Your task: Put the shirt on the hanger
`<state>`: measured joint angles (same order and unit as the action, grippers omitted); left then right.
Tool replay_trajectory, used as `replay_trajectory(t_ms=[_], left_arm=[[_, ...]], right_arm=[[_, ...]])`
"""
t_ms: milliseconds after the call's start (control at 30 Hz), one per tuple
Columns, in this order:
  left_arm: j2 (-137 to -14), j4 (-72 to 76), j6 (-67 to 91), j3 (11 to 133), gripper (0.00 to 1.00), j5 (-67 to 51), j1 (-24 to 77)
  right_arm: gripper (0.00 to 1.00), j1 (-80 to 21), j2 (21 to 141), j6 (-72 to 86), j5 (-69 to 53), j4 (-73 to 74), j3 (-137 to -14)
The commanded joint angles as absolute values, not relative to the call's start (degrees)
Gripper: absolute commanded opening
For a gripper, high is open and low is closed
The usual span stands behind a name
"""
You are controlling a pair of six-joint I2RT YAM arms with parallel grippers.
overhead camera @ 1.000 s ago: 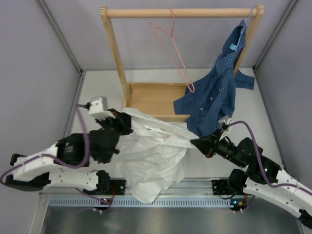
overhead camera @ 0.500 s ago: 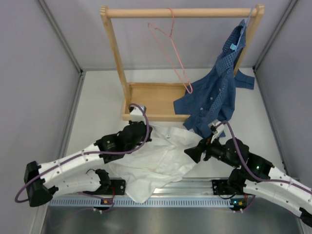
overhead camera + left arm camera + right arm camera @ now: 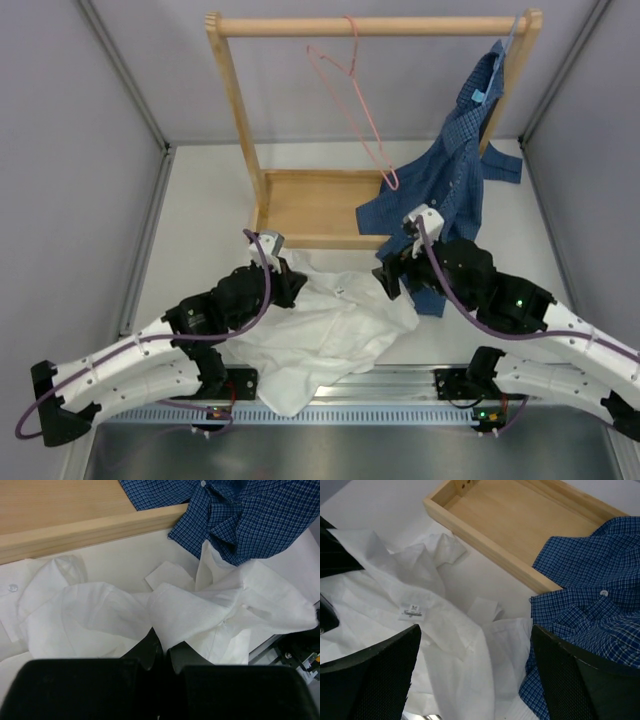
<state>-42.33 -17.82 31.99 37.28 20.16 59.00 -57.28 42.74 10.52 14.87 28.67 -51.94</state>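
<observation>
The left gripper [image 3: 161, 652] pinches, seemingly, the shirt [image 3: 100, 615]; the wide-open right gripper [image 3: 476, 630] may grab the neighbouring blue shirt [image 3: 590, 595] instead.

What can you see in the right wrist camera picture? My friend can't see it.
The right gripper hangs open over a crumpled white shirt lying on the table. Behind the shirt sits a wooden tray, and a dark blue checked shirt spills over the tray's corner on the right.
</observation>
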Motion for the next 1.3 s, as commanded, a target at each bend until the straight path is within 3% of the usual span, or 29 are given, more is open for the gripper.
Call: replay_trajectory(t_ms=[0,333,500,600,633,700,900,1000,1133,1267], left_arm=[[-38.77,-19.85,31.73,39.02,0.0,20.22,58.97],[-37.79,-21.79,30.5,41.13,0.0,17.93,58.97],[-37.97,-21.88,29.53,42.71,0.0,16.61,58.97],[-37.88,-23.55,29.62,44.99,0.0,18.8,58.97],[-38.05,-24.42,29.53,46.13,0.0,21.16,58.97],[-39.81,-27.59,28.39,51.66,0.0,24.33,58.97],[-54.38,-38.57,19.97,81.49,0.0,40.49,58.98],[-62.03,-38.58,18.98,87.78,0.0,40.45,59.06],[-68.11,-32.11,28.37,79.4,0.0,33.41,61.86],[-73.11,-17.51,33.99,66.37,0.0,36.9,76.35]], right_arm=[[0.88,-57.83,45.26,6.07,17.5,25.85,-53.01],[0.77,-56.95,60.02,-5.01,-6.83,19.87,-52.91],[0.65,-56.69,64.94,-6.06,-1.88,13.11,-52.73],[0.38,-56.51,66.62,-5.63,0.86,12.39,-55.0],[0.16,-56.6,66.45,-5.1,2.01,13.26,-55.89],[0.02,-56.6,65.13,-4.31,5.6,14.58,-58.95],[0.0,-57.13,56.17,4.3,14.85,22.4,-71.6],[0.0,-58.27,55.02,7.72,24.82,28.01,-74.09],[0.0,-58.36,52.13,21.68,36.02,36.46,-67.69],[0.0,-58.36,45.45,31.72,39.02,41.04,-54.36]])
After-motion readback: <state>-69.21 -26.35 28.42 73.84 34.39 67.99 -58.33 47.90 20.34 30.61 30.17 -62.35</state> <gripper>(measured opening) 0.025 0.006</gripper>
